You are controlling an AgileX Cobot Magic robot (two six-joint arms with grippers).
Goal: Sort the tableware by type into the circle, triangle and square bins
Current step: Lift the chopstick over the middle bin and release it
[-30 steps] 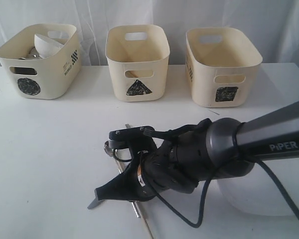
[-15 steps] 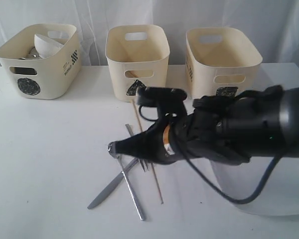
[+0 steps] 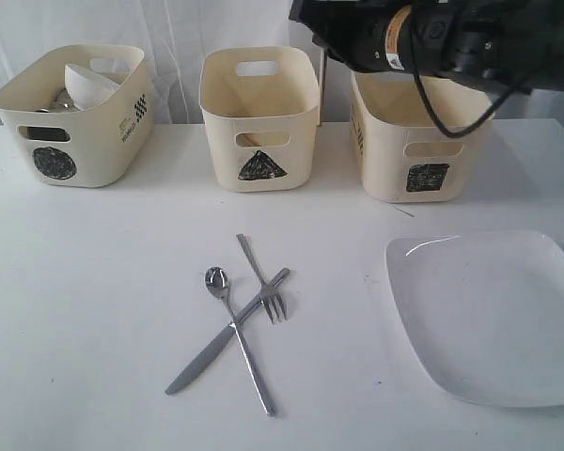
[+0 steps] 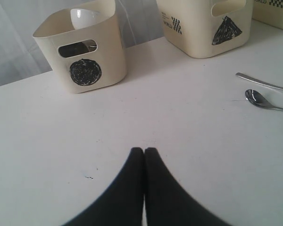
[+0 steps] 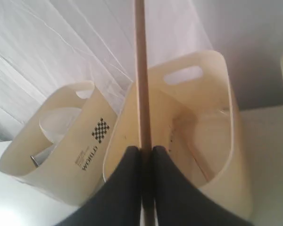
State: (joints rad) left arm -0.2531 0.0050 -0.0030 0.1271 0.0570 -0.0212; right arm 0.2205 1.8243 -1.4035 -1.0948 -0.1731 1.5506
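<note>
While the right gripper [image 5: 142, 149] pinches a wooden chopstick [image 5: 140, 70] between jaws narrowed onto it, the stick runs straight out from the fingertips, by the rim of the triangle tub [image 3: 258, 103]; tip inside or outside, cannot tell. Left gripper [image 4: 144, 149]: jaws pressed together, nothing between them, over bare table [image 3: 94, 282]. Exterior view read as a clock face: right arm high at 1 o'clock; triangle tub at 12; circle tub [image 3: 103, 141] at 10, white bowl [image 3: 89, 83] inside it; square tub [image 3: 395, 132] at 1. Spoon [image 3: 216, 279], fork [image 3: 257, 268] and knife [image 3: 202, 362] lie crossed and touching toward 6. White square plate [image 3: 489, 319] lies flat at 4, apart from the cutlery.
</note>
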